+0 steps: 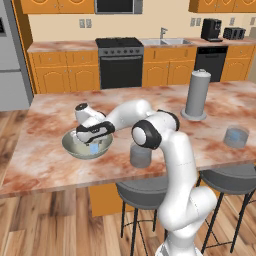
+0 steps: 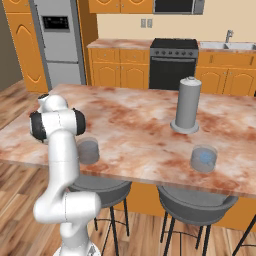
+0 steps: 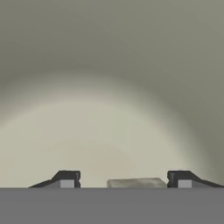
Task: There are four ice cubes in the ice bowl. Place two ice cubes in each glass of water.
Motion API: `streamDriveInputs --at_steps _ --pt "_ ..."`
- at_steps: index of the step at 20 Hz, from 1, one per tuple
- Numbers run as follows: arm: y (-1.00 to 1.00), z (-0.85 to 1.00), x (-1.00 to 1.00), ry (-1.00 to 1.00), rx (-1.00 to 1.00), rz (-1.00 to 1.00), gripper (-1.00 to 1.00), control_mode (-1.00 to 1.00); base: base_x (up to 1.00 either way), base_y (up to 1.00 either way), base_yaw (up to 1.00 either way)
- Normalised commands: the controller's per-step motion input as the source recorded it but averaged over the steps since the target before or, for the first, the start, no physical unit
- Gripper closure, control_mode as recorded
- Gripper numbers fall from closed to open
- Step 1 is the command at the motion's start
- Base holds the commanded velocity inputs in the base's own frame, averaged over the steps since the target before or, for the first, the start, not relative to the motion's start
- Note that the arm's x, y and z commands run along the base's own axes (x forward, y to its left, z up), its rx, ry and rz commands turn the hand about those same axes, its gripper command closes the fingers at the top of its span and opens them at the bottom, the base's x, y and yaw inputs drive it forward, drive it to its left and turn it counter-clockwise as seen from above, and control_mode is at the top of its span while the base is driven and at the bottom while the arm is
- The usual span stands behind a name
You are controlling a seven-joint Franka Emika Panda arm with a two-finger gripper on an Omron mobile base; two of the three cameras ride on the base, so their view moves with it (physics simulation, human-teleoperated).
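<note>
Hand view has the claw (image 3: 123,180) spread inside the ice bowl (image 3: 109,87), a pale ice cube (image 3: 136,183) between its tips; tiny, hard, likely slippery, best pinched across flat faces.

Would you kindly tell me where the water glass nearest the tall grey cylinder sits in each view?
Left base view: the glass stands at the far right, near the counter's front edge.
Right base view: it stands lower right of centre.
Hand view: the pincer faces the ice bowl's pale inside.
Shared landmark: the tall grey cylinder, behind and left of the glass in both base views.
</note>
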Motion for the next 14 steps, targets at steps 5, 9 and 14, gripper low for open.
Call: streamDriveInputs --at_steps 5,9,14 --pt "-0.31 -0.54 -0.04 0.02 0.00 -0.17 -1.00 -1.00 0.00 0.00 0.00" --pt "-0.31 -0.46 -0.10 0.02 0.00 -0.13 -1.00 -1.00 0.00 0.00 0.00" --pt "-0.03 -0.58 -0.17 0.01 -0.04 -0.10 1.00 -1.00 0.00 0.00 0.00"
